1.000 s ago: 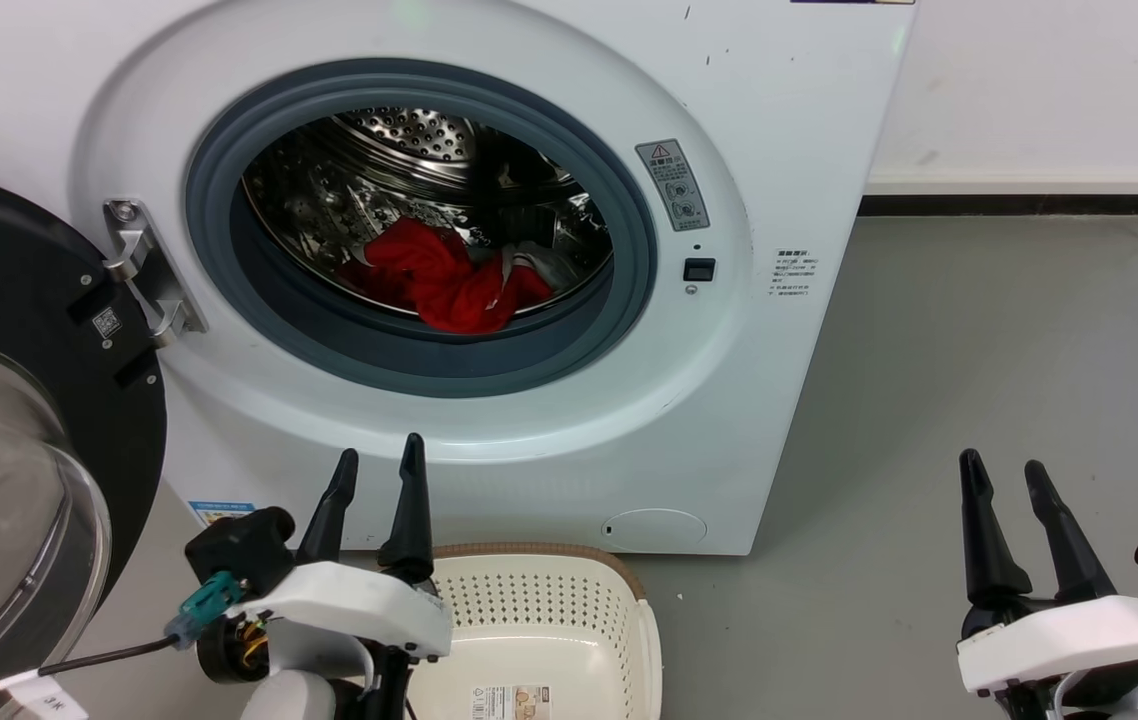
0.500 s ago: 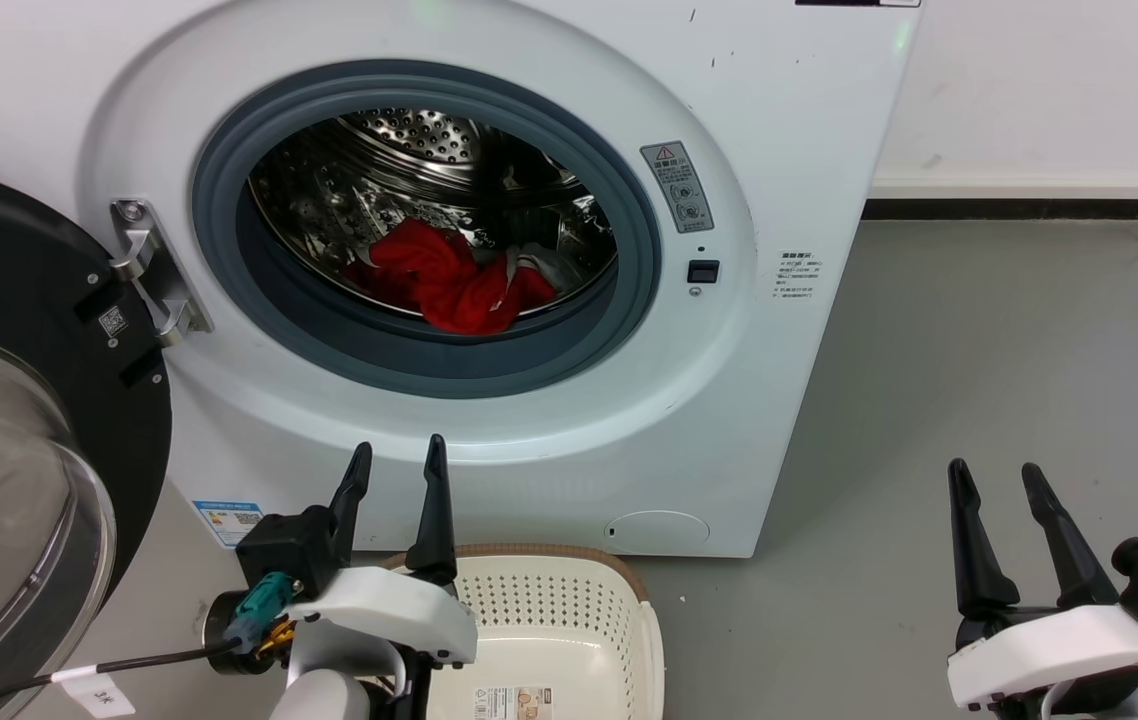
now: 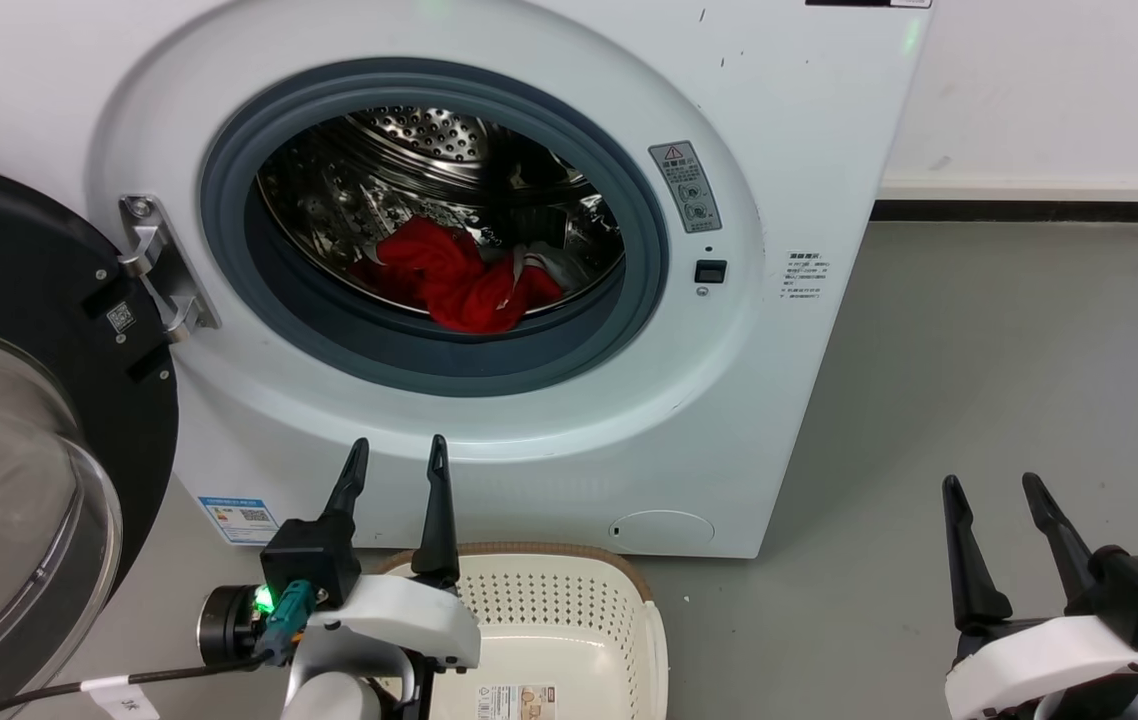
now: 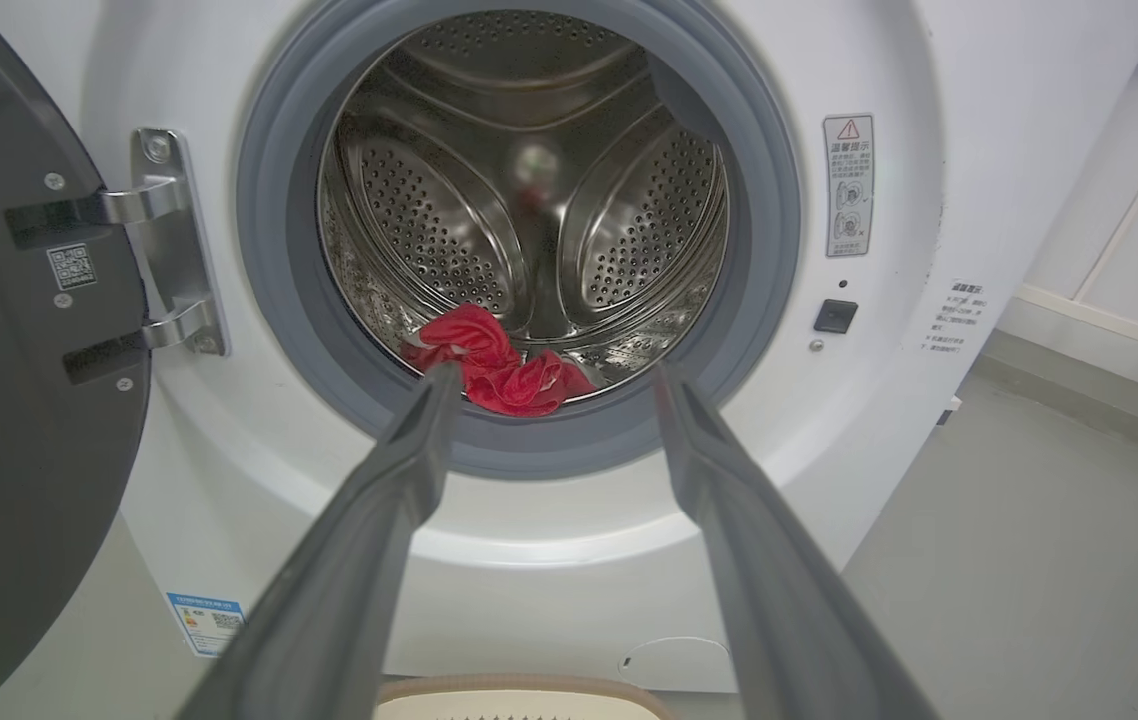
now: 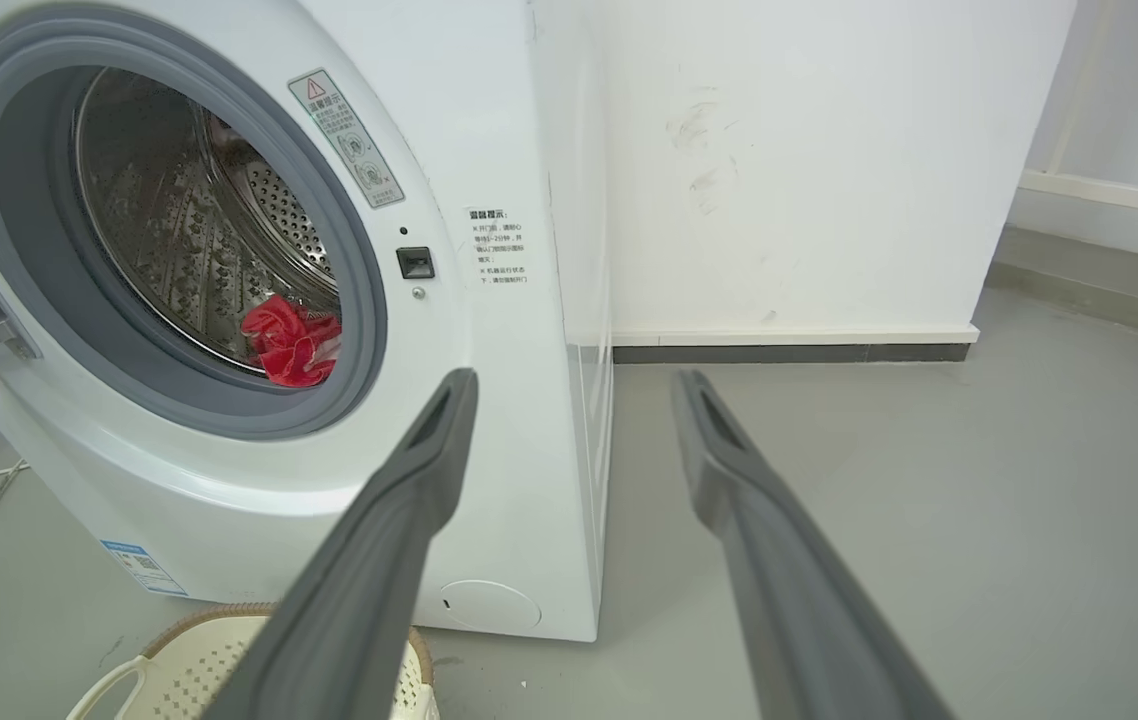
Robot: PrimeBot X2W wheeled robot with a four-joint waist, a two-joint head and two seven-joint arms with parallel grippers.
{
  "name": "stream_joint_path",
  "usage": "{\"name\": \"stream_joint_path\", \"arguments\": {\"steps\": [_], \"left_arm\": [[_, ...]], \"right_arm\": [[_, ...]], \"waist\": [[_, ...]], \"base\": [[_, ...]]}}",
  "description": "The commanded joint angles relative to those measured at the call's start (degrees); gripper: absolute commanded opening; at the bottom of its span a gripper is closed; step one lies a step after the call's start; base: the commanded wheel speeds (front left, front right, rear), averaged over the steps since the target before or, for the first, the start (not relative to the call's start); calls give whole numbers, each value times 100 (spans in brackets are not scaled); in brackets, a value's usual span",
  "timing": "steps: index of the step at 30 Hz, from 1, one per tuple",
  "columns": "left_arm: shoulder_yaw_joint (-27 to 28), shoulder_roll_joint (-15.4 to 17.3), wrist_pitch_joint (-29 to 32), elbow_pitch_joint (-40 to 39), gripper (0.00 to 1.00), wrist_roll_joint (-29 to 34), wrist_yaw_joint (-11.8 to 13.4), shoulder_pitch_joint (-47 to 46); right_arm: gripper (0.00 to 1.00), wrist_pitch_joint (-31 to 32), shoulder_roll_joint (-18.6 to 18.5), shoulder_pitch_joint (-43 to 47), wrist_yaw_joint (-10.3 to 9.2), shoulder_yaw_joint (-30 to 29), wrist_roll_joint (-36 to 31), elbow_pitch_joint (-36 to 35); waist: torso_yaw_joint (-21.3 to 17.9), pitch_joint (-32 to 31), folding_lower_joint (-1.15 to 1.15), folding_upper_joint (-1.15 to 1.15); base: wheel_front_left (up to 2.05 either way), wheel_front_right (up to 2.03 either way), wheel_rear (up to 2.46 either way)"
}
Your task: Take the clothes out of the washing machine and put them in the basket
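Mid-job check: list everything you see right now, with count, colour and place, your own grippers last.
washing machine: one, white with a grey door ring, straight ahead
door: one, black-rimmed glass, swung open at the left
clothes: one red bundle with white parts, garment count unclear, low at the front of the drum
basket: one, cream with a brown rim, on the floor below the opening; the part in view holds no clothes
floor: grey, around the machine
wall: white, behind, to the right
left gripper: one, dark fingers, open, holding nothing, by the basket's left rim
right gripper: one, dark fingers, open, holding nothing, over the floor at the right
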Motion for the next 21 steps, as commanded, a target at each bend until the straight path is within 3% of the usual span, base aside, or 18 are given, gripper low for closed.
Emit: {"name": "stream_joint_path", "arguments": {"steps": [1,21], "left_arm": [[1,6,-47,-5,100,113,12,-105],[-63,6,-255,115,100,877,137,-79]], "right_arm": [[100,16,6,5,-2,-9,-129,-68],[100,-9,9,102,-3,-47,-913,-139]], "waist": [[2,3,0,0],[38,1,0,0]], "base": [[0,0,0],[0,0,0]]}}
